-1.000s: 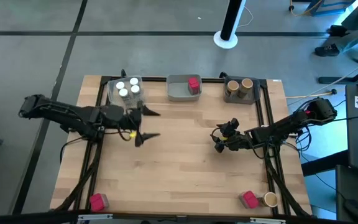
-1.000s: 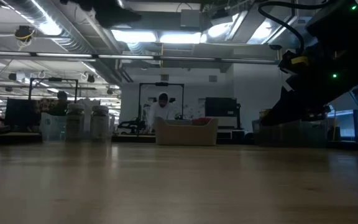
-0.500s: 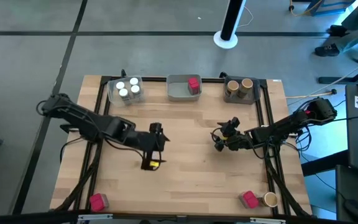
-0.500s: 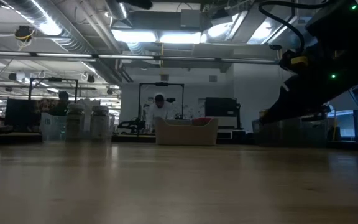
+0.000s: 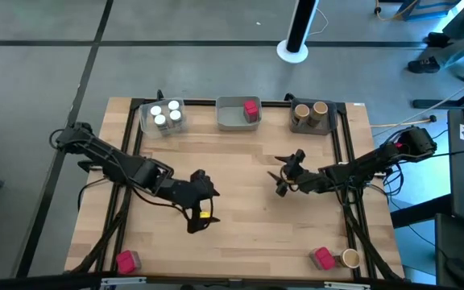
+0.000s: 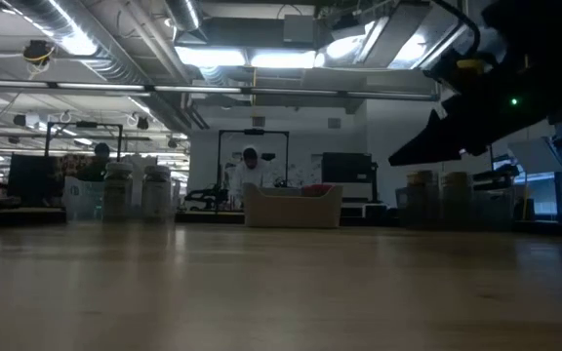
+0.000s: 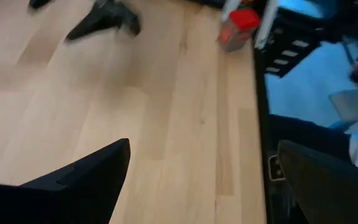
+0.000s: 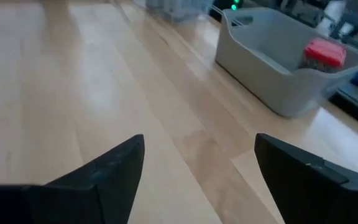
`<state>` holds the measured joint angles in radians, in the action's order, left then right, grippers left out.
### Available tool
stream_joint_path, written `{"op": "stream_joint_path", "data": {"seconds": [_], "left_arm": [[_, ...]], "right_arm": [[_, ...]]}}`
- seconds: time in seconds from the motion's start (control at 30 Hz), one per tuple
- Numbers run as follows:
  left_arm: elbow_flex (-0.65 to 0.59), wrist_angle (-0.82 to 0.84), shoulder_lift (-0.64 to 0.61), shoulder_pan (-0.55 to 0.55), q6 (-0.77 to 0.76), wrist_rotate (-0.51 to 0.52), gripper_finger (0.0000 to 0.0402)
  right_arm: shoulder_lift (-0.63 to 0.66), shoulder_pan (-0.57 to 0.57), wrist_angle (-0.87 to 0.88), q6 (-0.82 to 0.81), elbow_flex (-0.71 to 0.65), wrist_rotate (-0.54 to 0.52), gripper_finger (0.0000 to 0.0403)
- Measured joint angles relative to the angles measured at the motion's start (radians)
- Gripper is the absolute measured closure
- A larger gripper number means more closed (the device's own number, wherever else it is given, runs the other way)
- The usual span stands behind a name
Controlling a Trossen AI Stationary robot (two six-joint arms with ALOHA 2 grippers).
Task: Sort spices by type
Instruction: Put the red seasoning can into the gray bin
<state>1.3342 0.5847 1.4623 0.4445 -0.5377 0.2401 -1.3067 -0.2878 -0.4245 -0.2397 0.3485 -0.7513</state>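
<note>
My left gripper [image 5: 205,208] [image 7: 202,149] hovers open over the table's middle, a little toward the near edge. My right gripper [image 5: 279,171] [image 8: 199,140] is open over the right half, facing the grey middle tray [image 8: 263,59]. At the far edge, four white-capped jars [image 5: 164,115] stand in the left tray. One red packet [image 5: 251,108] [image 8: 323,53] sits in the middle tray, and two tan jars [image 5: 311,109] are in the right tray. Along the near edge stand a red packet [image 5: 125,260], another red packet [image 5: 323,258] [image 7: 237,27] and a tan jar [image 5: 350,258].
The three trays [image 5: 230,122] line the far edge. Black frame rails [image 5: 346,153] run down both sides of the table. In the low view the right arm [image 6: 476,107] hangs above the tabletop, and a person [image 6: 252,166] shows in the room behind. Bare wood lies between the grippers.
My left gripper has swung from beside the white-jar tray toward the table's middle and near edge, turning about as it went. My right arm has risen a little over the right half. No spice has moved.
</note>
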Motion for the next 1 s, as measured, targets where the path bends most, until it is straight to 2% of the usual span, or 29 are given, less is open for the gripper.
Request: {"op": "stream_joint_path", "data": {"seconds": [0.17,0.27,0.43,0.7,1.0], "left_arm": [[0.000,0.135,0.020,0.016,-0.164,-0.006,0.0013],[0.000,0.222,0.021,0.034,-0.312,-0.064,0.0013],[0.000,0.346,0.025,0.085,-0.571,-0.172,0.0013],[-0.001,0.486,0.028,0.244,-1.020,-0.298,0.0013],[-0.001,0.530,0.028,0.427,-1.458,-0.337,0.0013]], "right_arm": [[0.000,0.000,-0.060,0.067,0.000,0.003,0.0100],[0.000,0.000,-0.092,0.072,0.000,0.006,0.0100],[0.000,0.000,-0.153,0.055,0.000,0.094,0.0100],[0.000,0.000,-0.276,0.019,0.000,0.230,0.0100],[0.000,0.000,-0.281,-0.057,0.000,0.247,0.0100]]}}
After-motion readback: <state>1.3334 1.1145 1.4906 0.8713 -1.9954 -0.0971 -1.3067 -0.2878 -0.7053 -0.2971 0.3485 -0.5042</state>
